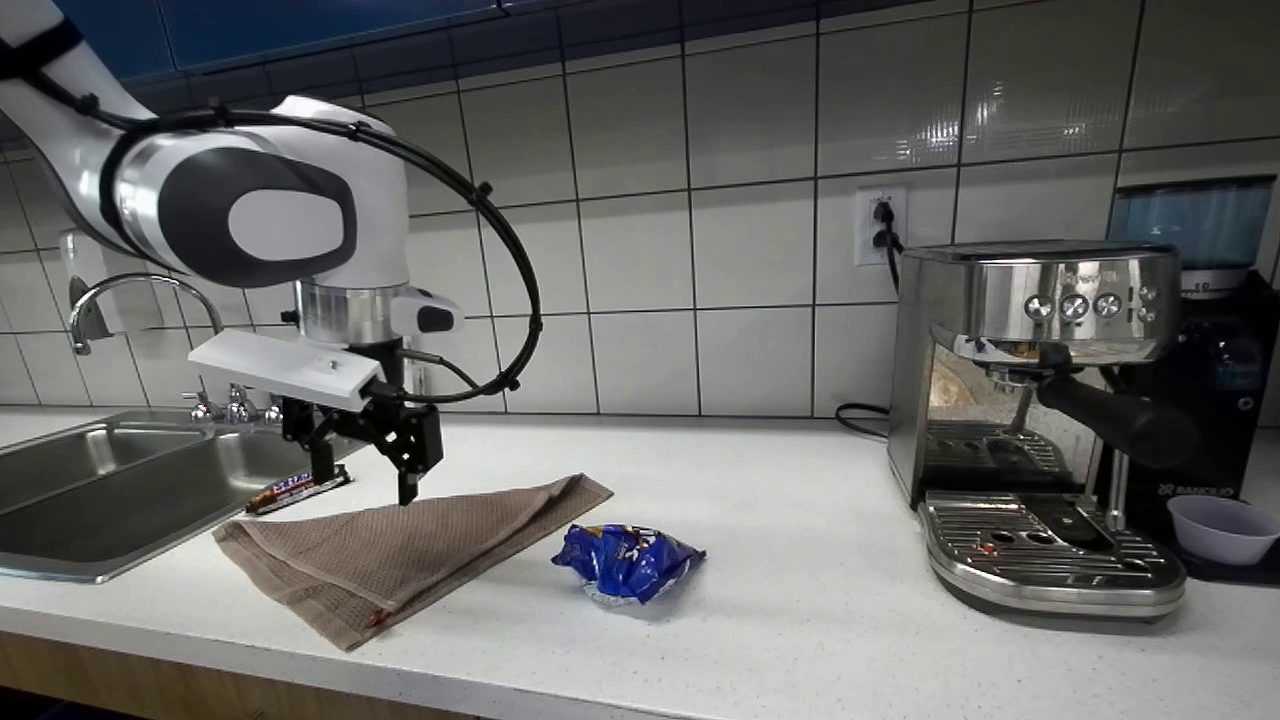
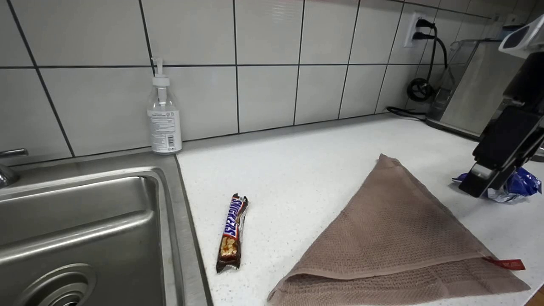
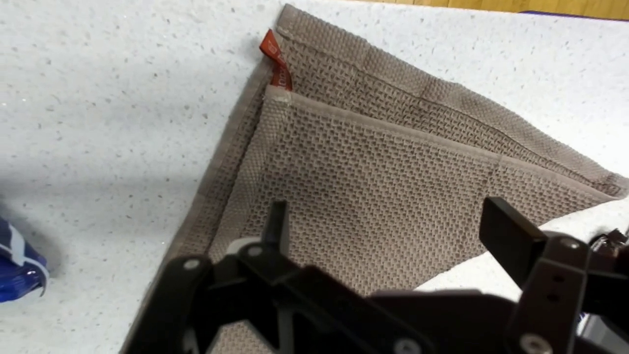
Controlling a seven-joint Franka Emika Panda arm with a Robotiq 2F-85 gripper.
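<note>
My gripper (image 3: 385,211) is open, with nothing between its fingers. In the wrist view the folded brown towel (image 3: 363,177) lies below and between the fingers. In an exterior view the gripper (image 1: 365,487) hangs over the towel (image 1: 430,545), apparently not touching it. The towel lies flat with a red tag at one corner; it also shows in an exterior view (image 2: 391,229). A Snickers bar (image 2: 231,233) lies on the counter between sink and towel; a finger partly covers it in an exterior view (image 1: 295,490). A crumpled blue wrapper (image 1: 628,562) lies on the towel's other side.
A steel sink (image 2: 170,238) with a faucet (image 1: 150,280) is set into the counter. A clear pump bottle (image 2: 165,119) stands by the sink's back corner. A steel espresso machine (image 1: 1040,420) and a pale cup (image 1: 1222,530) stand at the counter's far end, below a wall outlet.
</note>
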